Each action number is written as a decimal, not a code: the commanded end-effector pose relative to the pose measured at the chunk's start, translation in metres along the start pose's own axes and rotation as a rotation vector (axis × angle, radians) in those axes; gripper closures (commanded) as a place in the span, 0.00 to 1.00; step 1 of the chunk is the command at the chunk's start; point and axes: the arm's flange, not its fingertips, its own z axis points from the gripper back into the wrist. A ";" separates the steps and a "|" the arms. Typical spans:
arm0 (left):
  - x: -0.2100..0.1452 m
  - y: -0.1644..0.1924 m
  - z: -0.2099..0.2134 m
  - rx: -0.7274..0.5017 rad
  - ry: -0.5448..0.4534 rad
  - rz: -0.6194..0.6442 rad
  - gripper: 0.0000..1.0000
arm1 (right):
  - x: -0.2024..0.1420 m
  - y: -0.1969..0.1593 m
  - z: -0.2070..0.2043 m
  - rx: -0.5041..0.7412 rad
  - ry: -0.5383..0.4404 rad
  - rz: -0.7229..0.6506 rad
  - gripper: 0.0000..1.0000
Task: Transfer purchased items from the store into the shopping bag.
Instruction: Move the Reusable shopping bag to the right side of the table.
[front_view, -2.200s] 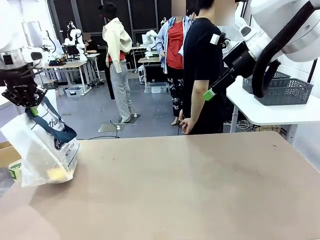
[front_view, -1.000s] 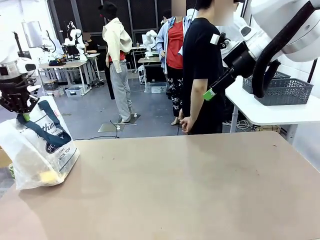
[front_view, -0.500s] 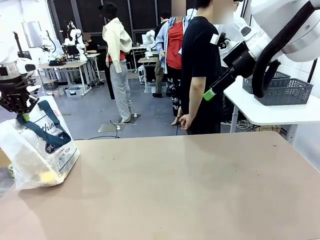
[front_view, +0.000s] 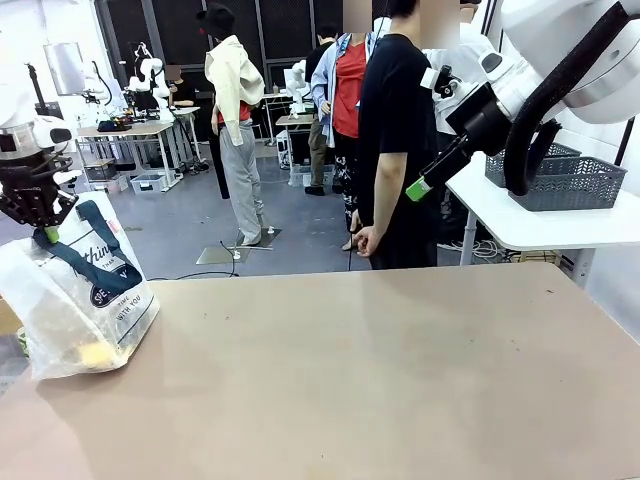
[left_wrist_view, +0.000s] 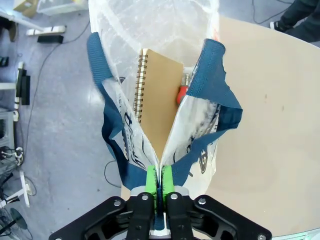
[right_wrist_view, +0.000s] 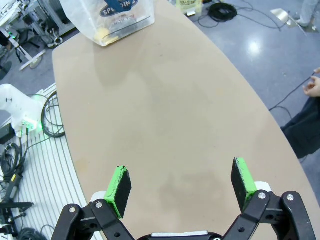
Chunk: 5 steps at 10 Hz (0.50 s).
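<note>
Standing at the bench's (front_view: 380, 380) left edge: shopping bag (front_view: 85, 300), clear plastic, navy handles, navy oval logo partly reading "SPE...", "WITH YOU" beneath. Left pincer (left_wrist_view: 159, 181) clamped together on a handle (left_wrist_view: 212, 70). Contents: brown spiral notebook (left_wrist_view: 157, 100), red piece (left_wrist_view: 182, 93), yellow piece (front_view: 95, 352). Right pincer (right_wrist_view: 180, 184) raised, fingers apart, holding nothing.

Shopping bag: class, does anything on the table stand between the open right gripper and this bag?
Nothing visible does. The right gripper hangs open above bare tabletop, which runs unbroken to the shopping bag at the far end, where the left gripper pinches its navy handles.
</note>
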 end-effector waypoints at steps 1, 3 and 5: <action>-0.001 0.001 0.003 -0.005 -0.004 0.003 0.60 | 0.002 -0.001 0.001 0.003 0.018 -0.011 0.00; -0.001 0.002 0.011 -0.009 -0.015 0.007 0.20 | 0.002 -0.001 0.001 0.003 0.018 -0.011 0.00; 0.000 0.000 0.017 -0.025 -0.011 -0.010 0.00 | 0.002 -0.001 0.001 0.003 0.018 -0.011 0.00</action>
